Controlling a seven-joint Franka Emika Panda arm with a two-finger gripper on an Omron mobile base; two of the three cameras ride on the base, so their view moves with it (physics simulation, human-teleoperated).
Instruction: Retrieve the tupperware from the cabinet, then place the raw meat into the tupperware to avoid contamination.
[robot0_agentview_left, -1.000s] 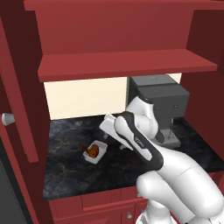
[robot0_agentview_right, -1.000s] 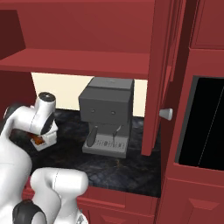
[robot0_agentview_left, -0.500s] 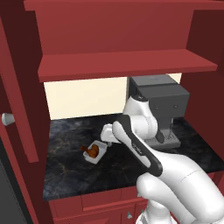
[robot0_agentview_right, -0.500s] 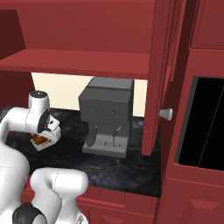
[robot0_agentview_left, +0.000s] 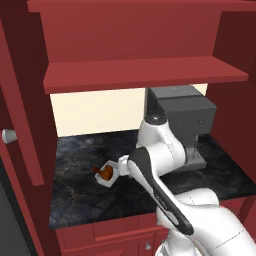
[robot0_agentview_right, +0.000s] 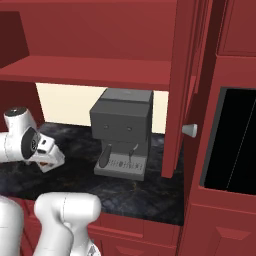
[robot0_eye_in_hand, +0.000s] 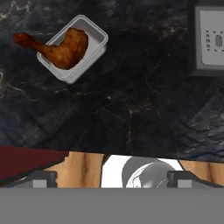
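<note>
Raw meat (robot0_eye_in_hand: 61, 49) lies diagonally in tupperware (robot0_eye_in_hand: 89, 52), bone end overhanging rim.

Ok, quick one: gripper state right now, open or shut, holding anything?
Gripper: open and holding nothing. The raw meat lies in the tupperware on the counter, well clear of the fingertips.

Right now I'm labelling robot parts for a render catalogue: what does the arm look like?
The arm is glossy white, built of rounded, bulbous links with dark grey rings at the joints and a black stripe along the forearm. One joint cap is a grey disc with a dark centre. The gripper shows two small dark grey, blocky finger tips. No cables visible.
</note>
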